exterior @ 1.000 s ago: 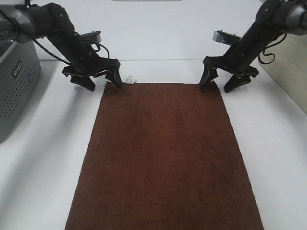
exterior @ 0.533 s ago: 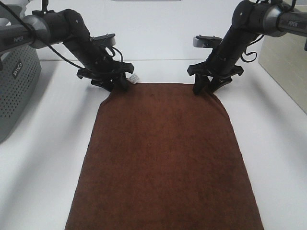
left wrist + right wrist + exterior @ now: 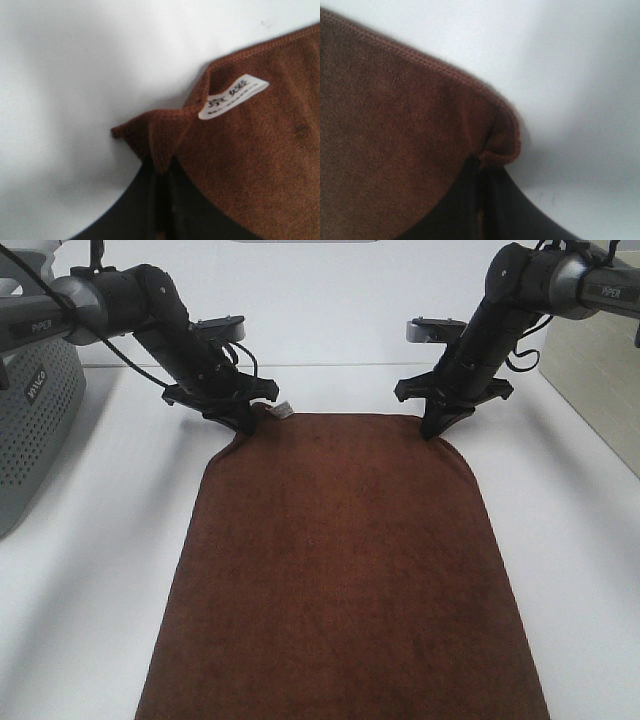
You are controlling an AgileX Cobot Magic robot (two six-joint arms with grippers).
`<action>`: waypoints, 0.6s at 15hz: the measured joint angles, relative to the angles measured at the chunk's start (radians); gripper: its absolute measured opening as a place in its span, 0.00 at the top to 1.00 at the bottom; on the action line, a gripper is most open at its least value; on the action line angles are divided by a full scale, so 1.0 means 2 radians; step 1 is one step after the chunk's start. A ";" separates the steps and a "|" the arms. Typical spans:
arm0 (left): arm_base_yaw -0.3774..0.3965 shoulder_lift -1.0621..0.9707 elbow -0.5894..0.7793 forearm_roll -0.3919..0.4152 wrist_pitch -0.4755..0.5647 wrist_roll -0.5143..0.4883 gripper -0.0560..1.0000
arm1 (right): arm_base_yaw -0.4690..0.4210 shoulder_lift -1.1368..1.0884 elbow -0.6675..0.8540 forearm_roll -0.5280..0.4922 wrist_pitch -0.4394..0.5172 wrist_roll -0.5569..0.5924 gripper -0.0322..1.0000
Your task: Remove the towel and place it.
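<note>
The brown towel (image 3: 345,570) lies spread flat on the white worktop (image 3: 90,590). Its long sides run from near to far, and its near end is cut off by the lower edge of the high view. Only its two far corners are off the flat.

The left hand (image 3: 245,418) is closed tight on the far left corner, with the cloth bunched into a small peak between its fingers. The white tag (image 3: 232,97) sits just to the right of that grip, printed side up.

The right hand (image 3: 435,428) is closed just as tight on the far right corner, where the stitched hem rolls into its fingers. At both grips the towel's outline curves inward, so the far end looks rounded.

A grey perforated basket (image 3: 30,430) stands at the left of the worktop, well apart from the towel.
</note>
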 joint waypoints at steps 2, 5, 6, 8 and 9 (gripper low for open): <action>-0.002 -0.003 0.000 0.018 -0.003 0.000 0.95 | 0.000 0.001 -0.010 0.000 0.000 0.000 0.96; -0.004 -0.008 -0.002 0.065 -0.019 0.002 0.95 | 0.000 0.010 -0.039 -0.005 -0.013 0.000 0.96; -0.004 -0.008 -0.008 0.078 -0.022 0.002 0.95 | 0.000 0.013 -0.055 -0.006 -0.022 0.000 0.96; -0.003 -0.006 -0.025 0.095 -0.042 0.002 0.95 | 0.000 0.013 -0.081 -0.006 -0.044 0.000 0.96; -0.003 -0.006 -0.035 0.098 -0.059 0.002 0.95 | 0.000 0.013 -0.093 -0.006 -0.060 0.000 0.96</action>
